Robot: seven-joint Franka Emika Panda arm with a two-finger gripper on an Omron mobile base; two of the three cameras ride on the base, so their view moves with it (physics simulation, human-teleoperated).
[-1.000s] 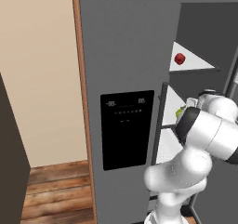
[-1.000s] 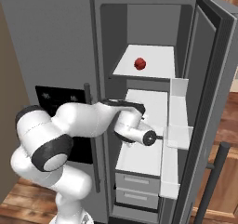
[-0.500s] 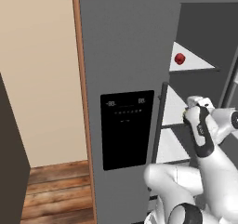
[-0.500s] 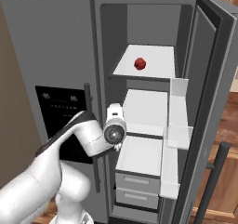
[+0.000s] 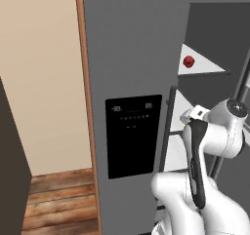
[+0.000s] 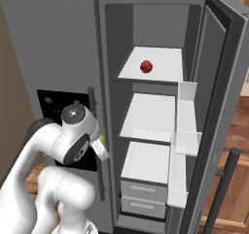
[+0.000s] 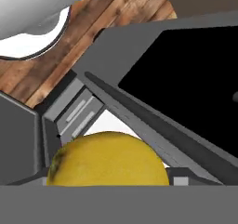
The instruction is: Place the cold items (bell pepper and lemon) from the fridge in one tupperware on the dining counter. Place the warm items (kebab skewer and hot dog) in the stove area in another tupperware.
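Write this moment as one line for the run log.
jaws: closed on lemon | bell pepper: on upper fridge shelf | fridge door: open

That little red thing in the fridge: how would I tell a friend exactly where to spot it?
Find the tall grey fridge with its right door swung open. Look at the top white shelf inside: the small round red item, probably the bell pepper, sits alone there. The white shelves below it look bare, so it is the one spot of colour.

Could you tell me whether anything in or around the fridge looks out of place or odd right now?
Nothing looks spilled, damaged or askew. The fridge door stands open, the bell pepper sits on the top shelf, and the lemon sits close in front of the hand camera, which suits the job under way.
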